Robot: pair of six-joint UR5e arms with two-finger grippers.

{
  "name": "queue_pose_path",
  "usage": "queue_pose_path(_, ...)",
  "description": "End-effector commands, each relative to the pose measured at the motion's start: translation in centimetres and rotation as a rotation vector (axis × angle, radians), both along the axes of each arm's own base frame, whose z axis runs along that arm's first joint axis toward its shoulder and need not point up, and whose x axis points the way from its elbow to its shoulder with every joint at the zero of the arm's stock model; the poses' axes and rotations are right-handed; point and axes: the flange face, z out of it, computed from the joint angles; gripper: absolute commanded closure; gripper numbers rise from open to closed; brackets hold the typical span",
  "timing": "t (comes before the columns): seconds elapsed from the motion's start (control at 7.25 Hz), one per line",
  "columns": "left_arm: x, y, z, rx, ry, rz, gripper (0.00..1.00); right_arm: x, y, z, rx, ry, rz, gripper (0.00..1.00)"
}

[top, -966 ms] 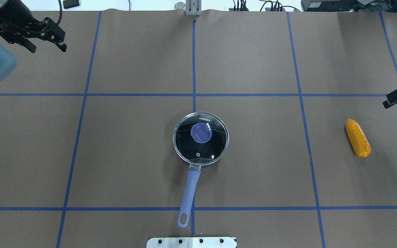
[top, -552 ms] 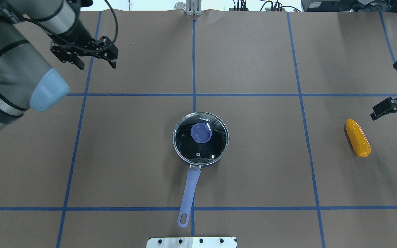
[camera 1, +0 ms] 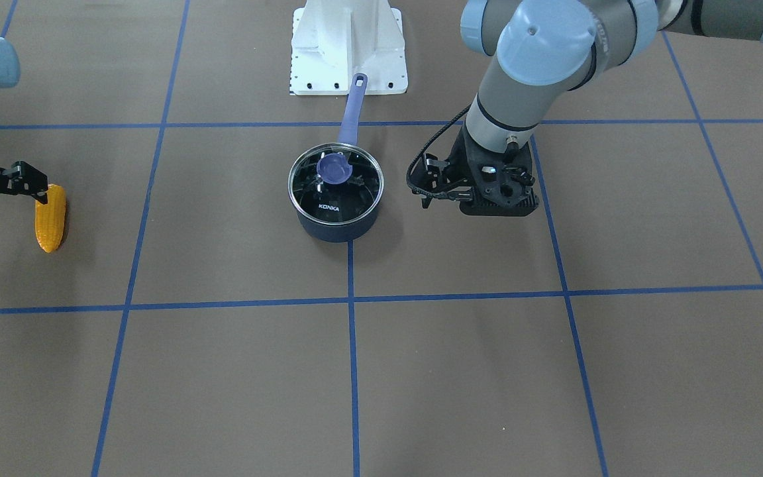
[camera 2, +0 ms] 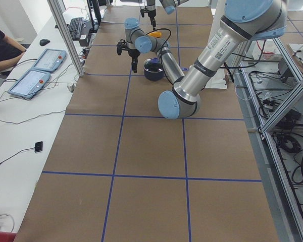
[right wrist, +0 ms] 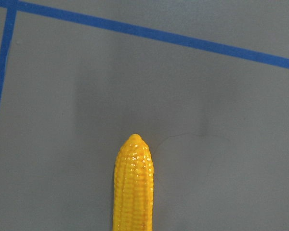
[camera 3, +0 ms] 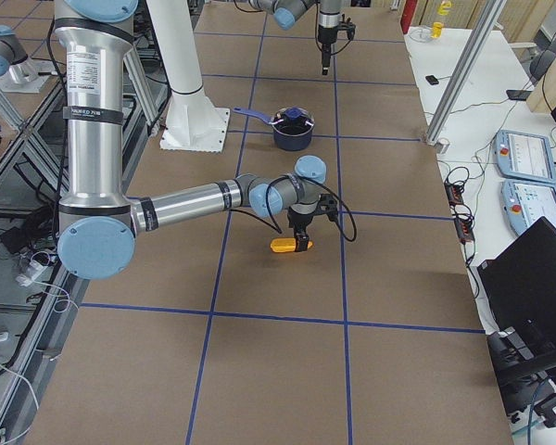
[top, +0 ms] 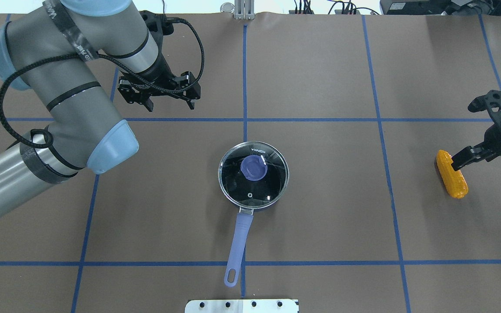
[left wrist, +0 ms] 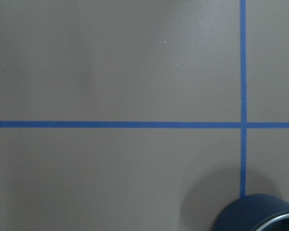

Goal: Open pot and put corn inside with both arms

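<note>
Black right fingers (top: 460,161) have come over the corn (top: 454,184) (pot (top: 240,234) unmoved).

Bare mat (top: 320,195) rings the pot (camera 1: 338,228); its long handle (top: 239,243) juts toward the robot's base (top: 242,305).

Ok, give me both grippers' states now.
Left gripper: open, empty.
Right gripper: over the corn; open.

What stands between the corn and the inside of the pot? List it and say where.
The glass lid sits shut on the rim of the pot, covering its opening, so it must come off first. Between the corn and the pot, nothing else visible stands in the way.
</note>
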Motion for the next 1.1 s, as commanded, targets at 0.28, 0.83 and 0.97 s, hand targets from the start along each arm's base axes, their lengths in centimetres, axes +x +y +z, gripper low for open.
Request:
queue_pose_path(0.28, 1.1, 0.6, 0.2, -0.003, -0.013, 0.013, 0.01, -3.6, 1.3, 1.6, -0.009, 0.027, -0.074, 0.1)
queue_pose_path(0.83, 1.1, 0.6, 0.8, 0.001, -0.019, 0.021, 0.01, -5.1, 1.5, 2.2, -0.013, 0.036, -0.105, 0.25)
queue_pose_path(0.97, 1.1, 0.6, 1.1, 0.0, -0.022, 0.023, 0.01, -5.4, 1.4, 2.3, -0.013, 0.037, -0.111, 0.43)
